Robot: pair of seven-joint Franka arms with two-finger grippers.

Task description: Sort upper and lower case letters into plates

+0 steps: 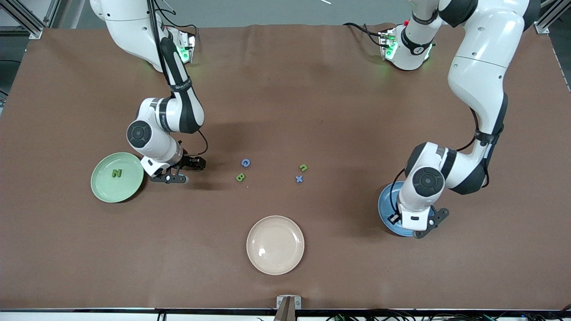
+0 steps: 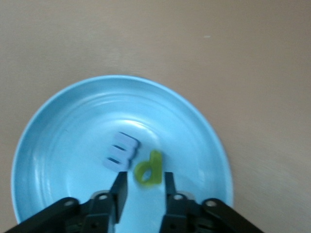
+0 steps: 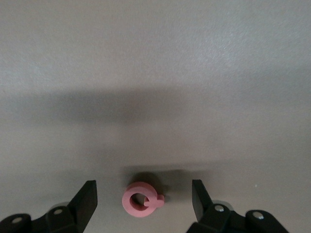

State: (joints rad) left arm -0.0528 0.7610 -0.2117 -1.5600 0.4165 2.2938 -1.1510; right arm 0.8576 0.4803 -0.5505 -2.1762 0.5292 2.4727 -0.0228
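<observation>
Though equal, green plate [image 1: 117, 177] outshows blue plate [image 2: 73, 126].

Brown table [image 1: 312, 89] with green plate [image 1: 105, 189], blue plate [image 1: 384, 209], beige plate [image 1: 275, 244], loose letters [image 1: 245, 163]

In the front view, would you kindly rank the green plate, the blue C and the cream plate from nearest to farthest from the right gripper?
From the right gripper:
1. Green plate, just beside it toward the right arm's end of the table.
2. Blue C, toward the table's middle.
3. Cream plate, nearest the front camera.
</observation>
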